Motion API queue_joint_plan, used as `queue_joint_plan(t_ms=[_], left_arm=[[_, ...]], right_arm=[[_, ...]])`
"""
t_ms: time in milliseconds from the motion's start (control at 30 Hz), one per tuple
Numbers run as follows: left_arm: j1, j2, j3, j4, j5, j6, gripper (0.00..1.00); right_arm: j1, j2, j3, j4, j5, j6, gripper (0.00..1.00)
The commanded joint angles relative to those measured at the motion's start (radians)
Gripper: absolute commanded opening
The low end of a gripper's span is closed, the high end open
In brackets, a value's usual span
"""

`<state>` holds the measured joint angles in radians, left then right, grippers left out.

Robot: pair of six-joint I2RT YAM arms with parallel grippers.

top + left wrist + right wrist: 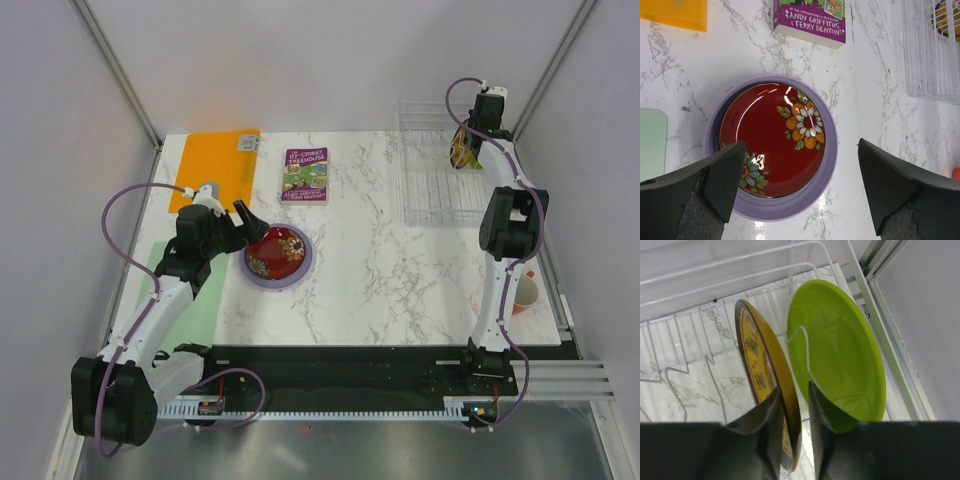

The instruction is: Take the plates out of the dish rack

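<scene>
From above, the left gripper point(243, 222) hangs spread wide just beside the red plate point(278, 250), which is nested in the lavender plate point(298, 272) on the table point(400, 280). The right gripper point(463, 152) reaches into the dish rack point(425, 190).

The left wrist view shows those jaws apart and holding nothing.

In the right wrist view, narrowed fingers point(767, 430) straddle the top rim of the upright yellow plate point(755, 365) — whether they bite I cannot tell — with the lime-green plate point(840, 350) slotted alongside. The yellow plate looks stiff, glossy and probably slippery, so the rim wants a square pinch.
</scene>
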<state>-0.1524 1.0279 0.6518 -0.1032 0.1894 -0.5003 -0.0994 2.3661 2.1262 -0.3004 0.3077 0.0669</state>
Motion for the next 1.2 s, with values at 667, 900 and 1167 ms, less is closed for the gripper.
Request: queue_joint_plan(t_ms=[667,900,1167], left_arm=[[0.001,-0.029,0.016,0.036,-0.013,0.06,0.99],[0.001,-0.031,-0.009,0.085,-0.011,0.051,1.0],[0.001,0.073,-0.007,0.308,0.177,-0.072,0.99]], right_arm=[[0.087,-0.359,-0.255,0.293,0.26,-0.269,0.03],[0.133,-0.534,-0.339,0.302,0.286,-0.228,0.04],[0.135,-0.763,-0.535,0.149,-0.094,0.072,0.04]])
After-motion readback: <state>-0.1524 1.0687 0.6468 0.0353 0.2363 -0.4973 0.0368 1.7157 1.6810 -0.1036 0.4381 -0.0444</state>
